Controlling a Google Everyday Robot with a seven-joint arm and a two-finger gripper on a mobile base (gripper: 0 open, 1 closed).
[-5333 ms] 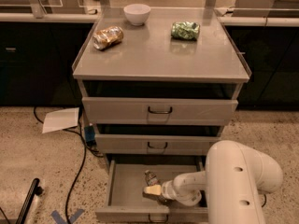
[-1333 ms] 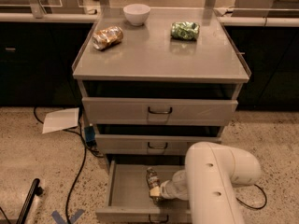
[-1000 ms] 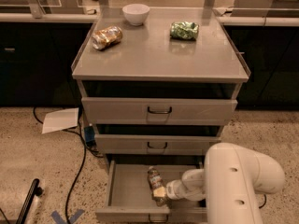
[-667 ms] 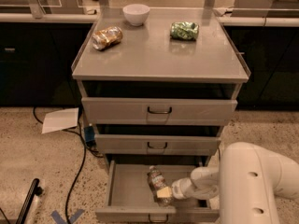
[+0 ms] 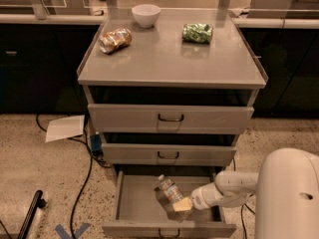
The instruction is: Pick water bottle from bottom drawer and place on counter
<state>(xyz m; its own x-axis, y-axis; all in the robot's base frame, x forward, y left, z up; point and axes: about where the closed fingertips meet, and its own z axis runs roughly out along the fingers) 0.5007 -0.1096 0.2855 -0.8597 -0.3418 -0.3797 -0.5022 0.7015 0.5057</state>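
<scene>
The bottom drawer (image 5: 133,203) is pulled open at the foot of the grey cabinet. Inside it the water bottle (image 5: 170,188) is tilted, with its white cap pointing up and to the left. My gripper (image 5: 175,206) reaches in from the right and is shut on the bottle's lower end, a yellowish pad (image 5: 183,204) on the right. My white arm (image 5: 289,198) fills the lower right corner. The counter (image 5: 164,59) is the flat grey top of the cabinet, well above the gripper.
On the counter sit a white bowl (image 5: 146,15), a brown snack bag and a green snack bag. The two upper drawers (image 5: 170,118) are closed. A sheet of paper (image 5: 65,128) and cables (image 5: 88,158) lie on the floor to the left.
My arm's bulky white body has swung out to the right, uncovering more of the drawer. The gripper has stayed at the bottle, which now sits slightly further right and more tilted up.
</scene>
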